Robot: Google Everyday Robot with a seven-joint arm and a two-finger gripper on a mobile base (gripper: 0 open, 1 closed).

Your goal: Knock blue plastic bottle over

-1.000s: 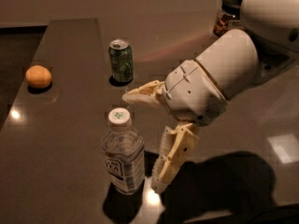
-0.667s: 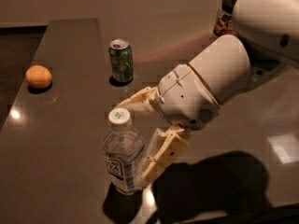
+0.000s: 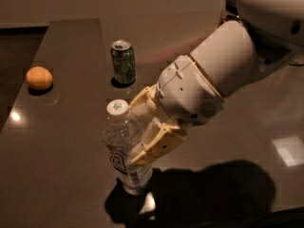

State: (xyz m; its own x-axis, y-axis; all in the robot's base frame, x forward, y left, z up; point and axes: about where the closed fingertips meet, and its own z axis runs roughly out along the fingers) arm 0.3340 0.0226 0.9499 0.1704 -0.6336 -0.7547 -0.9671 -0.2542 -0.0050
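Observation:
The blue plastic bottle (image 3: 122,151), clear with a white cap and a pale label, stands on the dark table (image 3: 57,175) at the front centre, its top leaning slightly left. My gripper (image 3: 138,125) is partly closed and pressed against the bottle's right side. One cream finger (image 3: 140,98) reaches behind the neck, near the cap. The other finger (image 3: 154,144) lies against the bottle's body. The white arm runs up to the top right.
A green soda can (image 3: 123,62) stands upright behind the bottle. An orange fruit (image 3: 39,78) lies at the far left near the table's left edge. A dark-lidded jar (image 3: 229,9) shows partly behind the arm at the top right.
The gripper has moved left from beside the bottle into contact with it, its fingers now either side of the bottle's upper part. The bottle's top has shifted slightly left. The can and fruit have not moved.

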